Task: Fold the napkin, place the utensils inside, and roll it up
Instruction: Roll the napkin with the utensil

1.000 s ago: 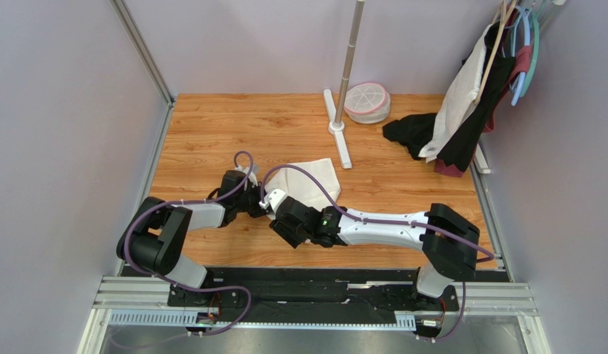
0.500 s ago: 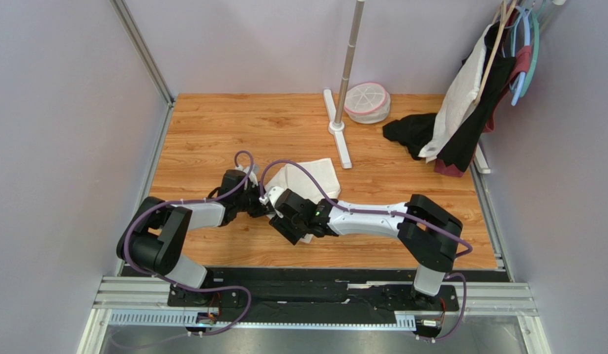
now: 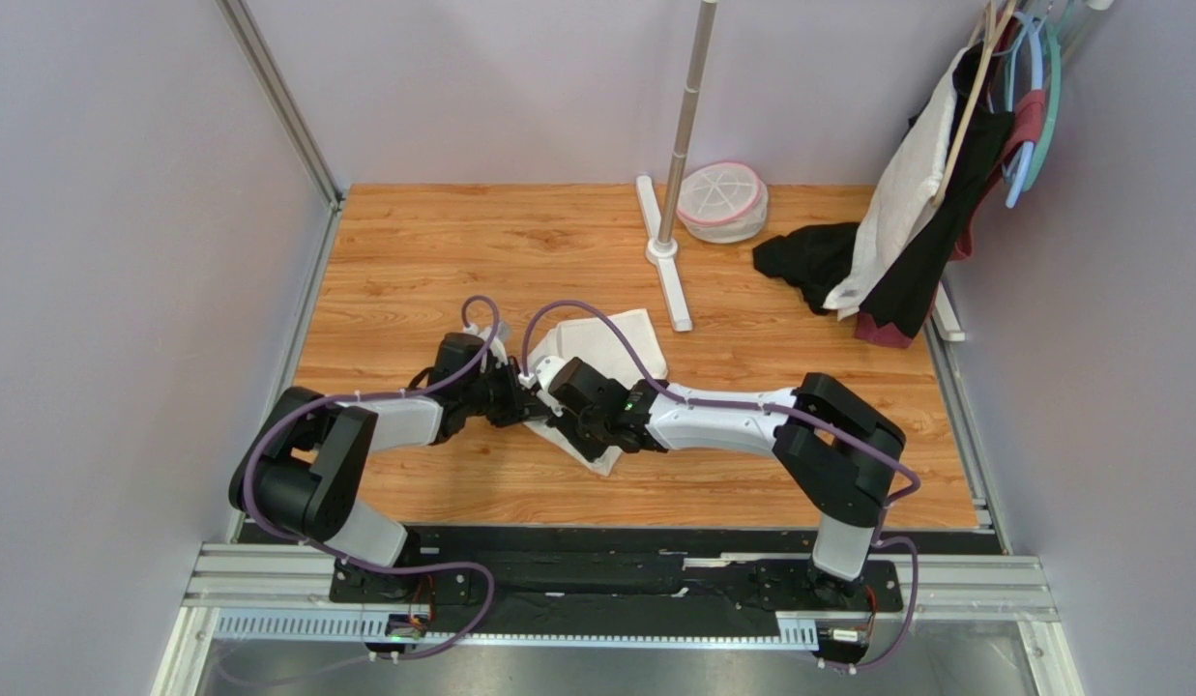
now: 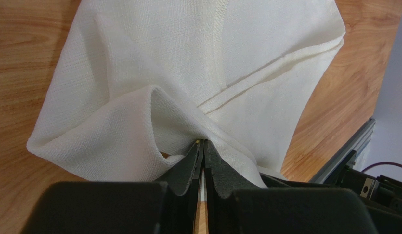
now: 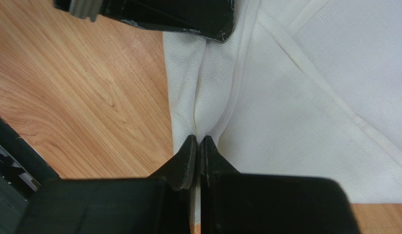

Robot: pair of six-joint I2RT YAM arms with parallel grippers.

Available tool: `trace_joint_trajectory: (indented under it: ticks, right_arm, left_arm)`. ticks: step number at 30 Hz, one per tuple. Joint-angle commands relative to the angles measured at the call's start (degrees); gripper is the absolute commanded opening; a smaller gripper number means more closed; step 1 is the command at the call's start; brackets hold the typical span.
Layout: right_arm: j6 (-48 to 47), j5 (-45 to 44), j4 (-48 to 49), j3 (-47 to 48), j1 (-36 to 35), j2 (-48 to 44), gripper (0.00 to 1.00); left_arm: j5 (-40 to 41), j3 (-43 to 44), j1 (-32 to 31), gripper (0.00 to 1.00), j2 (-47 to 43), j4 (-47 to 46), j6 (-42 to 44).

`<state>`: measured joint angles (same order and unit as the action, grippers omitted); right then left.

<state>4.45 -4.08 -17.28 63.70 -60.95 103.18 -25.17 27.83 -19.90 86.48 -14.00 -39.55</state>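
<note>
Overhead view: bright, even, diffuse light with no glare, and everything is sharp. Only faint, soft shadows fall on the wooden desk (image 3: 415, 247). Left wrist view: the napkin (image 4: 188, 58) is brightly lit, its weave crisp, with gentle grey shading inside the folds. The left tool (image 4: 203, 146), close to the lens, is dark and shows little detail. Right wrist view: the cloth is near white but not washed out. The right tool (image 5: 198, 142) is a black, slightly soft shape, and the desk shows a mild sheen.
</note>
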Motion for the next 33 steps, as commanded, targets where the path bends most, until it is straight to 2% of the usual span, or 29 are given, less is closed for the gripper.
trace_joint_trajectory:
  ticks: [1,4,5,8,10,13,18,25,33]
  right_arm:
    - [0.2,-0.6,2.2,-1.3,2.9,4.2,0.0]
    - [0.4,0.6,2.2,-1.7,4.1,5.8,0.0]
    - [0.5,1.1,2.3,-2.1,4.4,6.6,0.0]
    - [0.6,2.8,2.8,-3.1,5.3,7.5,0.0]
    - [0.7,3.3,2.8,-3.3,5.8,7.8,0.0]
    - [0.4,3.3,2.9,-3.4,6.3,8.4,0.0]
    - [0.1,6.2,3.3,-3.4,6.6,8.6,0.0]
    - [0.0,6.9,3.0,-3.3,6.6,8.5,0.0]
    - [0.1,7.2,2.9,-3.7,6.7,8.7,0.0]
  left_arm:
    - [2.1,-0.4,-0.2,0.14,-1.1,6.4,2.5]
    - [2.8,0.8,-0.1,0.31,-5.7,9.2,2.4]
    - [3.1,1.9,-0.1,0.41,-8.4,10.2,2.5]
    - [6.3,4.0,-0.1,0.54,-13.9,15.8,4.0]
    - [9.6,4.9,0.0,0.57,-16.4,20.1,5.8]
    - [13.1,5.3,1.1,0.6,-20.6,24.3,7.7]
    - [16.8,2.1,4.9,0.64,-24.2,25.1,8.8]
    - [17.3,1.8,7.5,0.65,-22.1,23.3,9.5]
    - [17.2,2.2,8.7,0.64,-15.6,18.8,10.2]
